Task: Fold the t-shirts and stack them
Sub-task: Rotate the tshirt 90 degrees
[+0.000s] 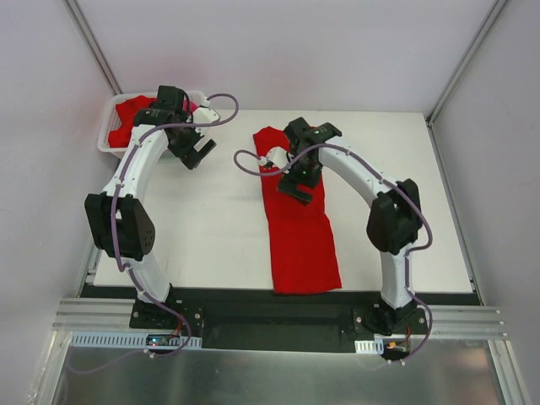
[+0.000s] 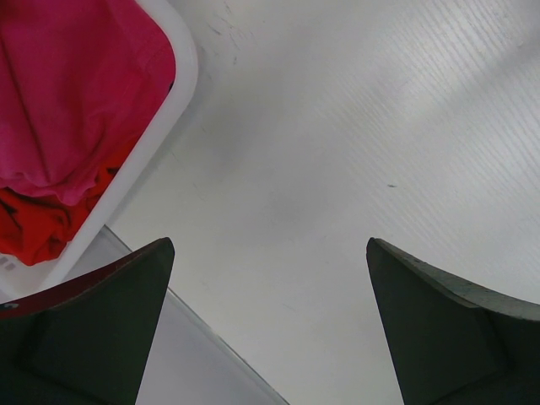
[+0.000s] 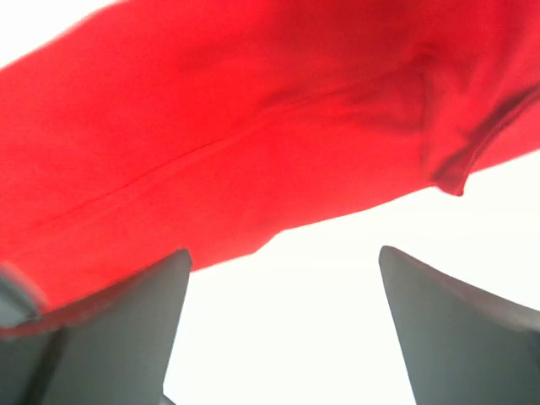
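1 red t-shirt (image 1: pixel 299 232) on the white surface (image 1: pixel 211 228), center. It lies flat as a long narrow strip, one end at the near edge, running straight away from the arms. Soft plain cloth, no print; the right wrist view shows a seam line and a loose sleeve flap.

2 arms. The right fingers (image 1: pixel 300 187) sit above the far part of that shirt, spread wide with nothing between them. The shirt edge and bare surface are below; there's no contact.

The left fingers (image 1: pixel 201 153) are further back and to the left, over bare surface with a faint linear grain. Also spread wide, holding nothing.

1 basket (image 2: pixel 169 110) in the far-left corner, just beside the left fingers: white plastic, rounded rim. Inside, 1 pink t-shirt (image 2: pixel 76 93) is crumpled on top of red cloth (image 2: pixel 34 228). Can't count how many red pieces.
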